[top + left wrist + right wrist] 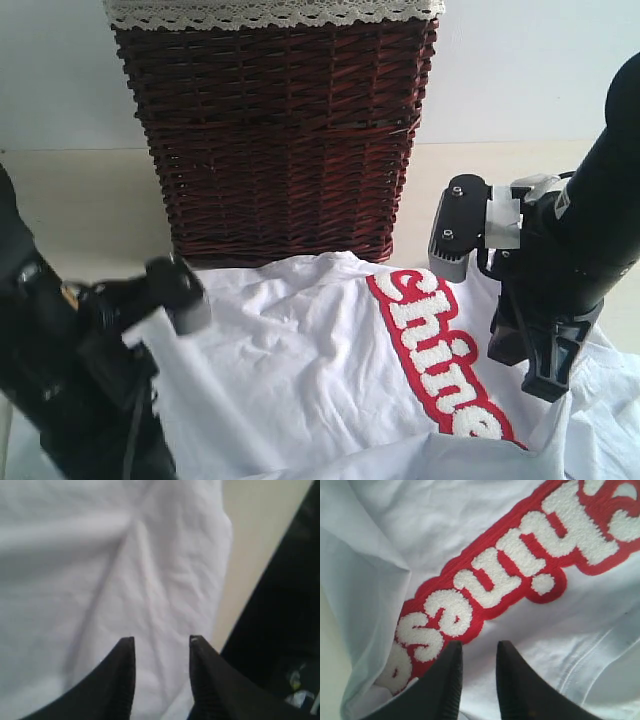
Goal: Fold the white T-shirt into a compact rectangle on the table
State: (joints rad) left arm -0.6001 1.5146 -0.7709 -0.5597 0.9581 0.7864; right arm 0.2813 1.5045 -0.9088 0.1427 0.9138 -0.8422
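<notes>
Left wrist view: the left gripper (161, 640) has its two dark fingertips apart with white cloth showing in the gap, and whether they pinch that cloth I cannot tell. The white T-shirt (100, 555) spreads out beyond the tips, creased, with a strip of the table (250, 540) bare past its edge. In the exterior view the shirt's edge on that side rises up to this gripper. The right gripper (479, 644) points down at the shirt with a narrow gap between its fingers (grip or no grip, I cannot tell), its tips just short of the red-outlined band of fuzzy lettering (510, 565). The shirt lies rumpled on the table in front of the dark wicker basket (275, 140), between the two arms.
</notes>
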